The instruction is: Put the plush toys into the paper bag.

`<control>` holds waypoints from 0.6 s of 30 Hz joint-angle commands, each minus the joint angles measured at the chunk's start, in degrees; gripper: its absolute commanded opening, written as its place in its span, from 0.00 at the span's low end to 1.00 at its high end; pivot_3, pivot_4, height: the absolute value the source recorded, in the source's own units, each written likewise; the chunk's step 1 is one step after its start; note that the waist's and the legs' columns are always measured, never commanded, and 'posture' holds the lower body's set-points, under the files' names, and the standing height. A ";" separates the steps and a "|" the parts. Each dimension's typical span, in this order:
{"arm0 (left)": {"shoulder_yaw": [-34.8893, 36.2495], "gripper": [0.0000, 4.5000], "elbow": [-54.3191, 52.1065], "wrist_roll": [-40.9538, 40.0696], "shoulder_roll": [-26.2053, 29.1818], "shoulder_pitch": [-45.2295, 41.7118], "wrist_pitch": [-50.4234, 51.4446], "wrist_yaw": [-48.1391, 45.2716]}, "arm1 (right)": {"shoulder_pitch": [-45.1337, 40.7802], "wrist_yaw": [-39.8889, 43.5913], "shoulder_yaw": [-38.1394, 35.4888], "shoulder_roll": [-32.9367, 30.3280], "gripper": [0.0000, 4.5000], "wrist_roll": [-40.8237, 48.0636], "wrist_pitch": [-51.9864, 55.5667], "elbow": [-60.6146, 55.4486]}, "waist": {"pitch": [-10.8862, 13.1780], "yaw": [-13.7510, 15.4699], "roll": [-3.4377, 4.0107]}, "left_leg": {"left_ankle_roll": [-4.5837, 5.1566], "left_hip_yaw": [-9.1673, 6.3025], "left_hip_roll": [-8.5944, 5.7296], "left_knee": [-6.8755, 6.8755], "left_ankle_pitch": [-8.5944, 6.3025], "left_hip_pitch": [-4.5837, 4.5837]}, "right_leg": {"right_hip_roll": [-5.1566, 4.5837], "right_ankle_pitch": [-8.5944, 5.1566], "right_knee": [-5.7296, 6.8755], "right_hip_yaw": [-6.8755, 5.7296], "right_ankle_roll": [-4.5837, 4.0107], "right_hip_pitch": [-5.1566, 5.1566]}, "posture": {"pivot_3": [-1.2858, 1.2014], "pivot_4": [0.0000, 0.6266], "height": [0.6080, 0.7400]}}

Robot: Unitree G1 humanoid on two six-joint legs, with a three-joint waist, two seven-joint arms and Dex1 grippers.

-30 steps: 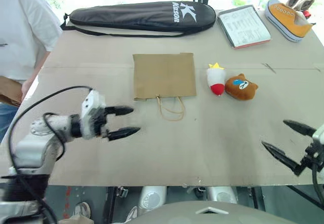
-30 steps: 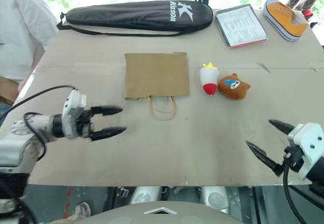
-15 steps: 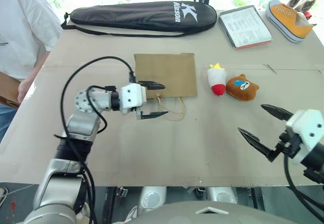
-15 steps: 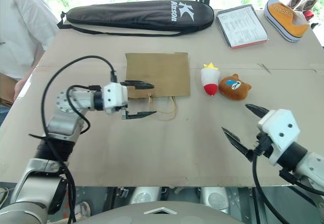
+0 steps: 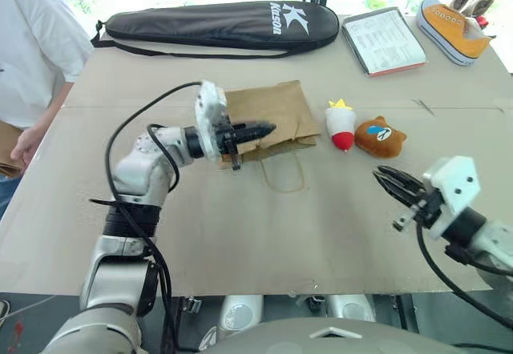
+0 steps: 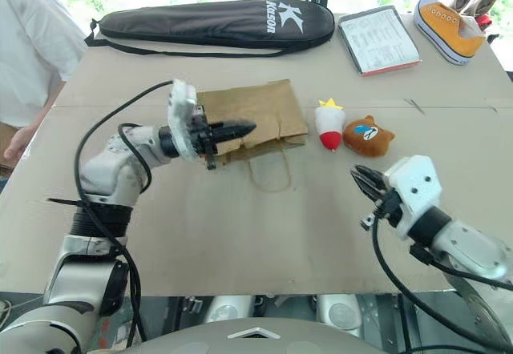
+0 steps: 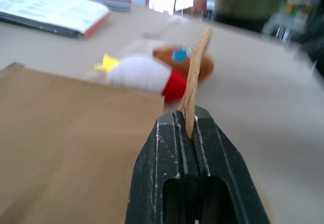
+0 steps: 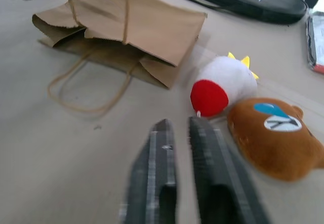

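Observation:
The brown paper bag (image 5: 272, 107) lies flat in the middle of the table, its mouth toward me. My left gripper (image 5: 268, 128) is shut on one twisted tan handle (image 7: 195, 82) and holds the bag's upper side a little off the table. The other handle (image 5: 282, 179) lies loose on the table. Right of the bag lie the plush toys: a white-and-red one with yellow spikes (image 5: 341, 125) and a brown bear head (image 5: 380, 139), touching each other. My right gripper (image 5: 393, 183) is partly open and empty, just short of the toys (image 8: 223, 89).
A long black racket case (image 5: 224, 24) lies along the far edge. A booklet (image 5: 383, 40) and an orange sneaker (image 5: 453, 19) sit at the far right. A person in a white shirt (image 5: 32, 50) stands at the table's left side.
My left gripper moved right, shut on the bag's handle and raised it, lifting the bag's top side. My right gripper closed partway and moved left toward the toys.

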 commanded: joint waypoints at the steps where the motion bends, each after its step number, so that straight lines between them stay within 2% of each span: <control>1: 5.73 0.00 -4.87 -11.11 -1.45 -1.44 12.35 6.34 | -9.84 -1.26 8.26 2.22 0.01 -4.18 -0.34 4.59 | 0.01 -0.33 -0.02 | 0.00 0.00 0.00 0.00 0.00 0.01 | 0.03 0.00 -0.01 0.01 0.00 0.00 | 0.52 0.24 1.00; 6: 10.23 0.00 -7.10 -19.70 -2.88 -2.61 21.98 14.07 | -31.06 -0.26 21.94 8.10 0.01 -11.71 1.32 19.69 | 0.03 -0.69 -0.01 | -0.01 -0.02 0.01 0.00 0.01 0.06 | 0.07 0.01 0.08 0.06 -0.02 -0.02 | 0.52 0.24 1.00; 8: 11.65 0.00 -7.56 -21.87 -3.78 -3.15 23.93 17.03 | -36.23 1.00 24.74 10.21 0.01 -13.22 1.01 24.48 | 0.03 -0.45 -0.02 | -0.02 -0.01 0.00 0.00 0.01 0.05 | 0.04 0.02 0.10 0.06 -0.04 -0.04 | 0.52 0.24 1.00; 12: 13.64 0.00 -8.34 -25.56 -5.63 -3.72 25.71 22.46 | -41.23 5.18 30.65 13.22 0.01 -17.16 -3.28 35.26 | 0.02 0.01 -0.02 | -0.08 -0.21 -0.01 -0.02 0.05 -0.15 | -0.04 0.01 -0.02 0.11 -0.01 -0.06 | 0.52 0.24 1.00; 18: 16.11 0.00 -8.51 -30.51 -7.02 -4.49 27.30 29.44 | -43.26 7.88 32.00 18.57 0.01 -20.42 -9.41 45.02 | 0.03 -0.12 -0.02 | -0.22 -0.18 -0.07 0.19 0.13 -0.51 | -0.19 0.16 -0.06 0.25 0.24 -0.29 | 0.52 0.24 1.00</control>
